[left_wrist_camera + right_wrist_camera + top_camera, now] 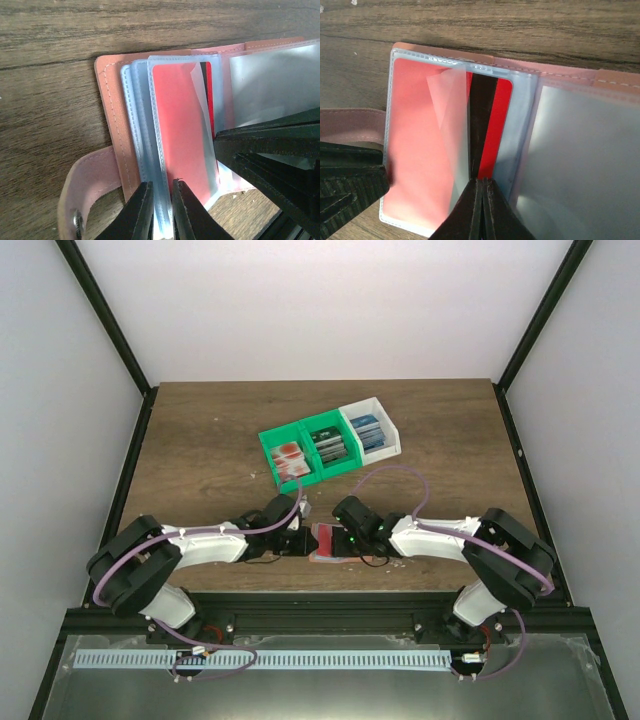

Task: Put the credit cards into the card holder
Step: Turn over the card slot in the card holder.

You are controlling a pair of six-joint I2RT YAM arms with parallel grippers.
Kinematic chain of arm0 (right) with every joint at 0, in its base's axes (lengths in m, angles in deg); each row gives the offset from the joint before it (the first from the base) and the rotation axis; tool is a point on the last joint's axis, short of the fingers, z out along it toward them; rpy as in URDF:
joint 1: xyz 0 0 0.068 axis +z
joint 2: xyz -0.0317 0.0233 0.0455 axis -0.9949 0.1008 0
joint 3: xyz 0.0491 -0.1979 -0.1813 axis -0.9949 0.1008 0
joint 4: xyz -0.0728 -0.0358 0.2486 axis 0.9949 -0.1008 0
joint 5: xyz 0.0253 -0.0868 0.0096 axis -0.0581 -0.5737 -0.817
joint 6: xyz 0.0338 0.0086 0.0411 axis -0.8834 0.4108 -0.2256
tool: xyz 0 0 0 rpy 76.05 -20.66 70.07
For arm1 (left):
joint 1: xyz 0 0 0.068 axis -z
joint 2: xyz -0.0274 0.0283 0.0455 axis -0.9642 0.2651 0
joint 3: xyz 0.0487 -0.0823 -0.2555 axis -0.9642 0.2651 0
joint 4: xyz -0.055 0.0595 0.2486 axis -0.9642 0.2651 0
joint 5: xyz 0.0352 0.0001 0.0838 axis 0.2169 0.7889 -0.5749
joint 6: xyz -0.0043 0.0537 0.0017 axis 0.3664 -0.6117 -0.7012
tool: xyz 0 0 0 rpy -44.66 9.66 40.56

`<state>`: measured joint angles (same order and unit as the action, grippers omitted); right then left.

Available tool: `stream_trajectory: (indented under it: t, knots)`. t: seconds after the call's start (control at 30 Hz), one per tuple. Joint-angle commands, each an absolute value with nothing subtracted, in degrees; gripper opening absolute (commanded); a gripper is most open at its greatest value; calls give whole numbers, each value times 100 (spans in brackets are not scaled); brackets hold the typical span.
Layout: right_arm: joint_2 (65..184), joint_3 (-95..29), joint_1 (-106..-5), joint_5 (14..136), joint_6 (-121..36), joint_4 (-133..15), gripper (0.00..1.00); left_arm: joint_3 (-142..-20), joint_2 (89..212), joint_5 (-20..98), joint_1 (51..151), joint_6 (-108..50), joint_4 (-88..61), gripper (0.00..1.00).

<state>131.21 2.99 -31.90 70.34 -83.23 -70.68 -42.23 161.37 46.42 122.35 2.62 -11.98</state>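
Top view, card holder (328, 546): lies open on the table (200, 440), near the front edge, between the two grippers.
Top view, left gripper (298, 538): at the left side of the holder; the jaws are too small to judge here.
Top view, right gripper (342, 534): over the holder from the right.
Top view, bins (330, 445): two green and one white, in a row further back, with cards standing inside.
Left wrist view, left gripper (162, 189): jaws slightly open around the near edge of the clear sleeves (142, 125).
Left wrist view, snap tab (80, 200): sticks out from the holder, curling up off the wood.
Right wrist view, right gripper (481, 186): fingers pressed together, grasping the near edge of a credit card (492, 120).
Right wrist view, credit card: red with a dark stripe, partly inside the front sleeve.
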Motion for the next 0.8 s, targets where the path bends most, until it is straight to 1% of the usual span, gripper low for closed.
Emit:
stream_trajectory:
  t: [0.0,0.27,0.63,0.77]
  knots:
    - [13386,443,-3137,7005,-8375,-6968,0,-4261,16129,4810,12234,173,-1279,15]
    - [13406,476,-3139,7013,-8382,-6948,1,-4146,16199,5255,12228,285,-1676,17]
    - [13381,517,-3135,7004,-8410,-6908,1,-4119,16115,5340,12230,235,-1688,15]
    - [13121,578,-3139,6868,-8471,-6850,1,-4113,16117,5815,12227,133,-1983,18]
